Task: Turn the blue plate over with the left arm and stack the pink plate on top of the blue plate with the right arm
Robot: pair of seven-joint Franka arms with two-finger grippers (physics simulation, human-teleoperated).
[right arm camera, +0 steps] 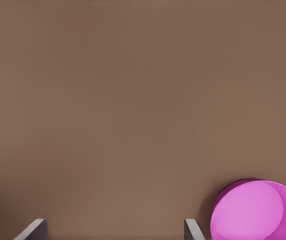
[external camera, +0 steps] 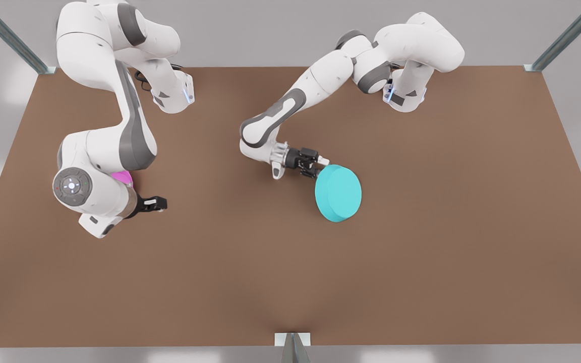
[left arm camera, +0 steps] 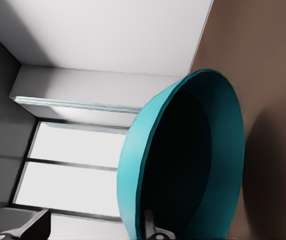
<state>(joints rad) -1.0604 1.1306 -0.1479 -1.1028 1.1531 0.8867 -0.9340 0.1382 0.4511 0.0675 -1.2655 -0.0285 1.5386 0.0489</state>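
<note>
Flip under way, not finished. Blue plate [external camera: 338, 193] raised off the desk [external camera: 421, 242] and tilted near upright, flat base toward the front camera, hollow side toward the left wrist camera. Left gripper [external camera: 319, 167] at the plate's upper rim, on the front view's right half, jaws wide open around that rim — one finger [left arm camera: 150, 227] seen inside the hollow, the other [left arm camera: 30, 227] outside.

Pink plate [external camera: 122, 178] lying on the desk at the front view's left, mostly hidden behind the right arm's wrist; seen open side up in the right wrist view, untouched. Right gripper [external camera: 153, 203] hanging just beside it toward the desk's middle, jaws spread wide, holding nothing. Right arm waiting.

Remaining, by judgement: turning the blue plate fully over and setting it down, then lifting the pink plate and stacking it on top.

Room: bare desk all round the blue plate, well clear of every edge. Pink plate near the left edge of the desk in the front view — approach crowded by the right arm's own wrist above it.
</note>
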